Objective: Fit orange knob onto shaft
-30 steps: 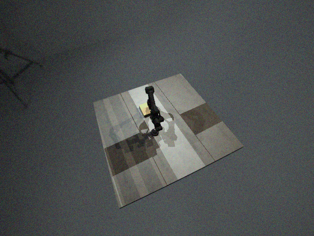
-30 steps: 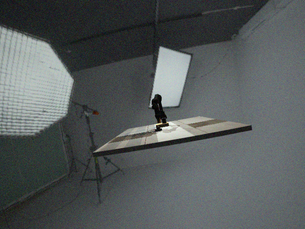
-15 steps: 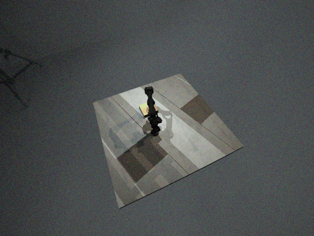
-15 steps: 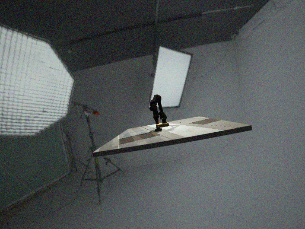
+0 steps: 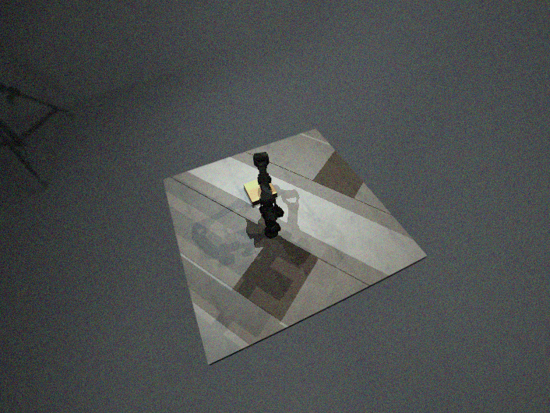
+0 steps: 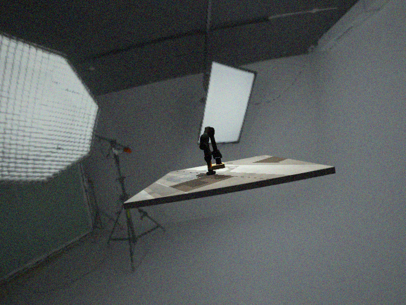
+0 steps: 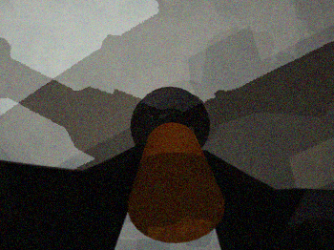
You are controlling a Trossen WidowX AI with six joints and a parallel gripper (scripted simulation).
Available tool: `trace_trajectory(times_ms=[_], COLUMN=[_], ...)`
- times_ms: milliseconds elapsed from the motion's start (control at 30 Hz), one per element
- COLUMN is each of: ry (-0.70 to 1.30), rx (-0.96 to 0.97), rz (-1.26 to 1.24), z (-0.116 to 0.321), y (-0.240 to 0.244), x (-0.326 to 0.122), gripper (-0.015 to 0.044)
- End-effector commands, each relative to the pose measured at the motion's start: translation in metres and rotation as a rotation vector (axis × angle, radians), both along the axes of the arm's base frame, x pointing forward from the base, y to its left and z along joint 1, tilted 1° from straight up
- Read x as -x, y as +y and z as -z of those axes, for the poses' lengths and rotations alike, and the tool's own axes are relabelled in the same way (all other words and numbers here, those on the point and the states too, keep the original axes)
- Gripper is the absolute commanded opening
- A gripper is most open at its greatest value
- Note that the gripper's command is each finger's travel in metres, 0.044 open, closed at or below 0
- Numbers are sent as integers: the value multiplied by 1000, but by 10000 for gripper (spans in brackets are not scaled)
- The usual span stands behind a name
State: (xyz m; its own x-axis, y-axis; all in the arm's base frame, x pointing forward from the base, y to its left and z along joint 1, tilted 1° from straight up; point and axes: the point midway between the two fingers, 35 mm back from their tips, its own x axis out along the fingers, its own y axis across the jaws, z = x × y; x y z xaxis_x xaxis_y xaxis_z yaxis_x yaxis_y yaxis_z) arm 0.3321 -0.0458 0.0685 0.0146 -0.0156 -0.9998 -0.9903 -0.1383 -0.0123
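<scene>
My gripper [image 7: 172,153] [image 6: 209,166] is shut on the orange knob [image 7: 176,186], one black finger on each side. The knob is upright in the wrist view, its far end in front of the dark round pedestal [image 7: 170,99]. The pedestal shows in the top view [image 5: 271,231] and the exterior view [image 6: 210,172], with the gripper close above it. The knob hides the silver shaft in the wrist view. The hole and both flat sides are hidden. I cannot tell whether the knob is touching the shaft or how much height remains beneath it.
A yellow-topped block [image 5: 252,192] [image 6: 218,166] is at the arm's base, behind the pedestal in the top view. The arm and patchy shadows cross the square table top [image 5: 346,231] [image 6: 278,168]. Studio lamps stand beyond it in the exterior view.
</scene>
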Motion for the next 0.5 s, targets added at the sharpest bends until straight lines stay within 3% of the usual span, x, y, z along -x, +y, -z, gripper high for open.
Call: trace_trajectory(times_ms=[0, 467], ry=[0, 0], rx=[2, 2], rz=[-1, -1], z=[1, 3], y=[0, 0], x=[1, 0], gripper=[0, 0])
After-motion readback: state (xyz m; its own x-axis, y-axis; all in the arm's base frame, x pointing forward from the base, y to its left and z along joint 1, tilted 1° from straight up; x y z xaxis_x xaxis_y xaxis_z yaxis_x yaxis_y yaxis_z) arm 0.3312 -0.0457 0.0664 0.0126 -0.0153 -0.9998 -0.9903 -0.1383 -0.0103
